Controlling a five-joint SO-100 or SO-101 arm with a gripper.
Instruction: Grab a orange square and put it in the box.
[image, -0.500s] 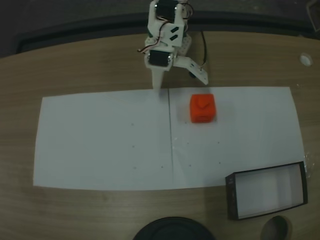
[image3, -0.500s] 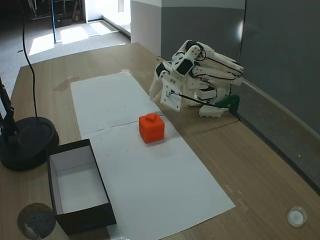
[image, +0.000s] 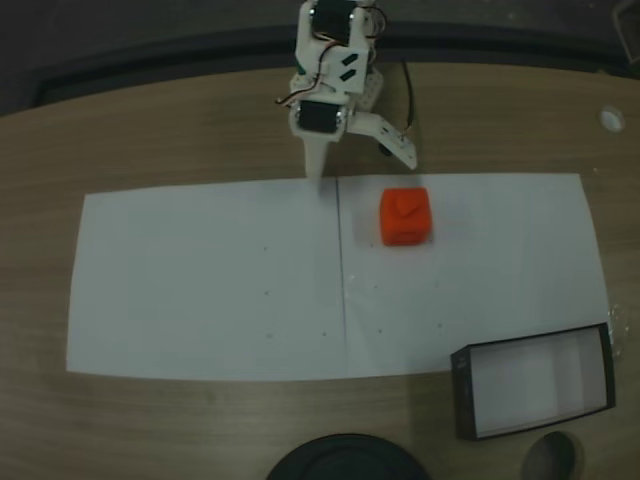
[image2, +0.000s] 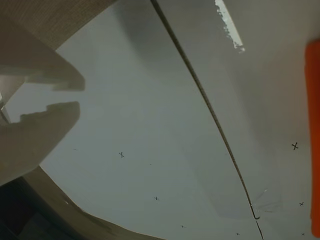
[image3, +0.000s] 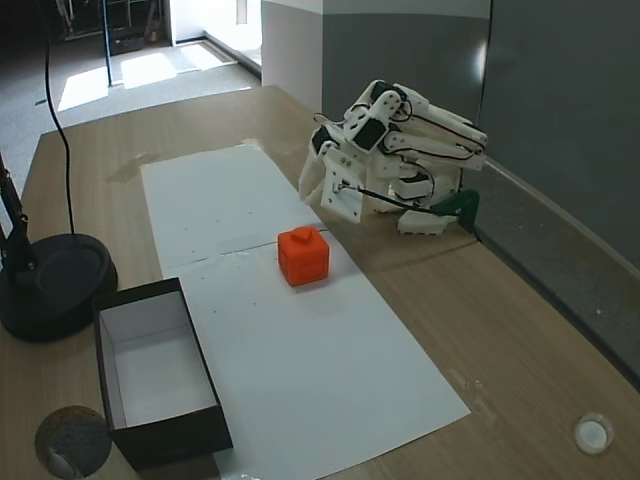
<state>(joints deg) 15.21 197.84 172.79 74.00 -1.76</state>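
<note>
The orange square (image: 405, 216) sits on the white paper, right of the paper's centre seam; it is also in a fixed view (image3: 303, 255) and at the right edge of the wrist view (image2: 314, 135). The box (image: 462, 395), black-walled with a white floor, lies at the paper's near right corner and stands empty (image3: 165, 440). My gripper (image: 315, 172) rests folded at the paper's far edge, left of the cube and apart from it. Its fingers (image2: 45, 135) lie together with a thin slit between them and hold nothing.
White paper (image: 200, 280) covers the middle of the wooden table. A round black lamp base (image3: 50, 285) stands by the box and at the near edge (image: 345, 458). A round hole in the table lies beside the box, and a small white cap (image: 612, 118) far right.
</note>
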